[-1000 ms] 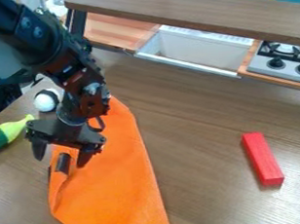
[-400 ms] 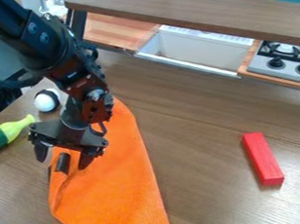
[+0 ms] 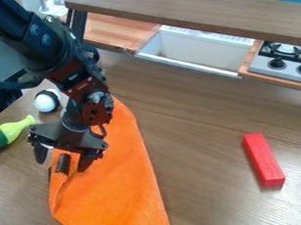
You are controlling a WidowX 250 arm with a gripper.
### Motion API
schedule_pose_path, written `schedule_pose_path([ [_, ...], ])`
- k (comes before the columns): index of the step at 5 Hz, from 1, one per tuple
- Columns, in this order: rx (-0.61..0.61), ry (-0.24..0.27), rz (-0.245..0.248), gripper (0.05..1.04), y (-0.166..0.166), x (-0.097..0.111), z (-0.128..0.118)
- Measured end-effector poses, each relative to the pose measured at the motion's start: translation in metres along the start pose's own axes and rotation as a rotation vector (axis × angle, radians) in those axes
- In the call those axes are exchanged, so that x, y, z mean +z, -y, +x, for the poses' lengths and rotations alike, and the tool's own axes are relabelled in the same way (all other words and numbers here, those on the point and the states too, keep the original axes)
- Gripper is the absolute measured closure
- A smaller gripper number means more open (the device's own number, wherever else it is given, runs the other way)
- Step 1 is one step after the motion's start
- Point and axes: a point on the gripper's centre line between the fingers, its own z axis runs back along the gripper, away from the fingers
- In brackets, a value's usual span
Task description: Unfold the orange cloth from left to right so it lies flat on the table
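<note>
Gripper (image 3: 62,163) is spread at the folded edge of the orange cloth (image 3: 116,186) on the table (image 3: 201,145); I'm lining up a grasp, I reckon, which calls for easing down and pinching that fold.

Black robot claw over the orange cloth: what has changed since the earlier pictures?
The black two-finger gripper barely moved, just a touch down in the picture, its fingers still apart; nothing was visibly grasped or let go. The orange cloth, red rectangular block, yellow-green bottle and white-and-black round object stayed put.
</note>
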Motion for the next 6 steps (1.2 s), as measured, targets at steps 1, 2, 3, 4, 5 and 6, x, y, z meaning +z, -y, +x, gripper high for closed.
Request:
schedule_pose_path([
  [1, -0.012, -0.023, 0.014, 0.085, -0.004, -0.005, -0.003],
  [2, -0.018, -0.043, 0.031, 0.085, -0.007, -0.009, -0.006],
  [3, -0.022, -0.065, 0.045, 0.133, -0.009, -0.015, -0.006],
  [4, -0.02, -0.078, 0.037, 0.416, -0.01, -0.016, -0.005],
  [5, -0.031, -0.079, 0.033, 0.719, -0.009, -0.016, -0.004],
  [6, -0.023, -0.095, 0.024, 0.917, -0.009, -0.014, -0.003],
])
